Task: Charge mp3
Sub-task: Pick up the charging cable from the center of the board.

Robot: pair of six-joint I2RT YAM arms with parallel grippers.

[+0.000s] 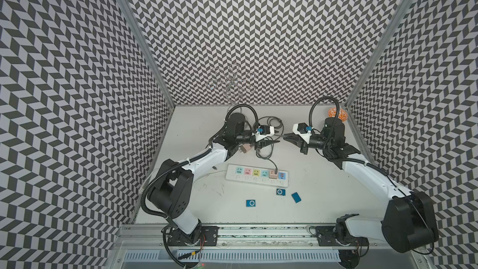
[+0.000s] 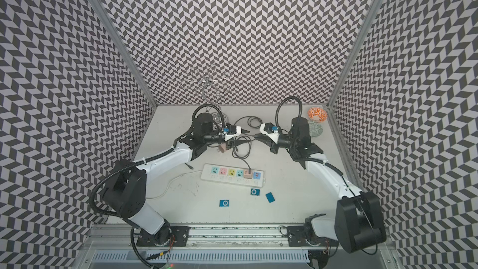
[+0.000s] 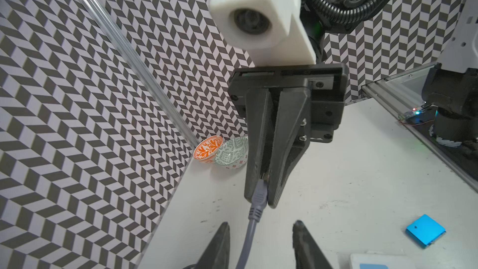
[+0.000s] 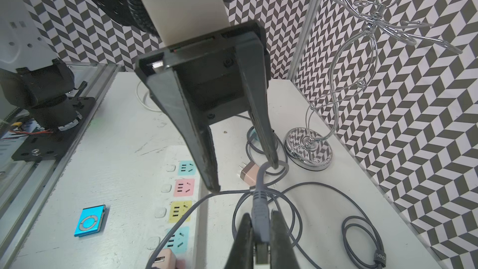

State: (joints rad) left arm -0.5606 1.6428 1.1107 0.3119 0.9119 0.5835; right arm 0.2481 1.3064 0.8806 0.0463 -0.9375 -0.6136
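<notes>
Three small blue mp3 players lie on the table in front of the power strip (image 1: 257, 175): one (image 1: 251, 203), a second (image 1: 280, 192) and a third (image 1: 296, 197) lying face down. My right gripper (image 4: 261, 214) is shut on the grey plug (image 4: 260, 223) of a charging cable, held above the table behind the strip. My left gripper (image 3: 261, 223) faces it tip to tip and is open. The grey cable (image 3: 252, 234) runs loosely between its fingers without being pinched. A pink charger (image 1: 272, 174) with a cable in it sits in the strip.
A second pink charger (image 4: 249, 174) lies loose among grey cable loops (image 4: 292, 203) behind the strip. A chrome wire stand (image 4: 309, 148) rises at the back. An orange bowl (image 2: 316, 113) and a green bowl (image 2: 316, 128) sit in the back right corner.
</notes>
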